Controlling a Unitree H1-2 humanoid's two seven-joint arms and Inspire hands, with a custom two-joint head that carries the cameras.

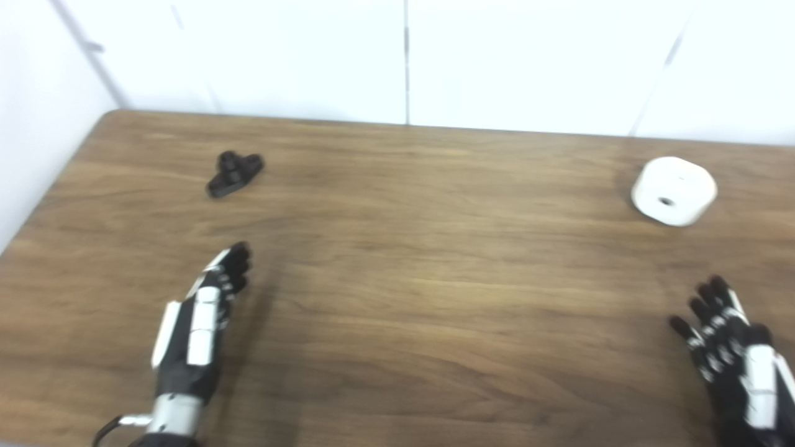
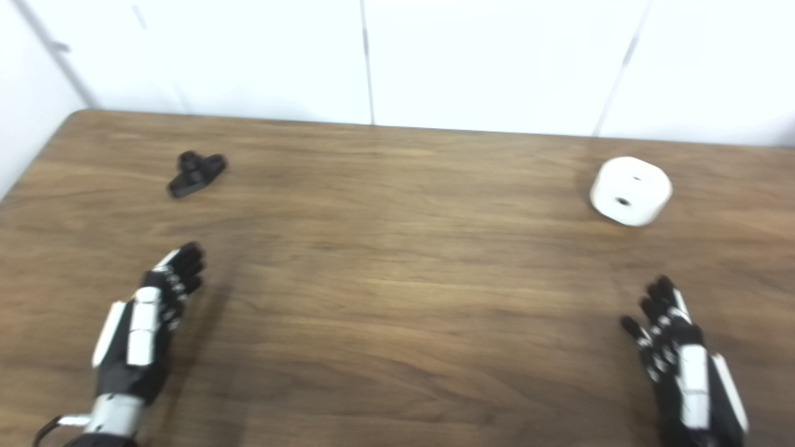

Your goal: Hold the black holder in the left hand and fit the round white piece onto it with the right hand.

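Left hand [image 1: 197,313]: near the lower left corner of the table, arm entering from the bottom edge; fingers straight and close together, pointing away toward the far side; holding nothing; seems to sit just over the wood, contact with the surface not clear.
Cable [image 1: 109,428]: thin dark loop at the left wrist, by the bottom edge.
Black holder [image 1: 234,173]: small, dark, irregular in shape, lying on the far left part of the table; beyond the left hand's fingertips and well apart from them; fine detail lost in blur.
Table [image 1: 404,267]: brown wood grain, filling most of both views; far edge close to the wall.
Wall [image 1: 497,56]: white panels behind the table, with a dark vertical seam near the middle.
Round white piece [image 1: 674,190]: squat cylinder on the far right part of the table, standing upright, flat face up, with a small dark hole in its side toward the camera; well apart from the black holder, across the width of the table.
Right hand [image 2: 680,357]: near the lower right corner, arm entering from the bottom edge; fingers spread and extended toward the far side; empty; short of the round white piece and clear of it.
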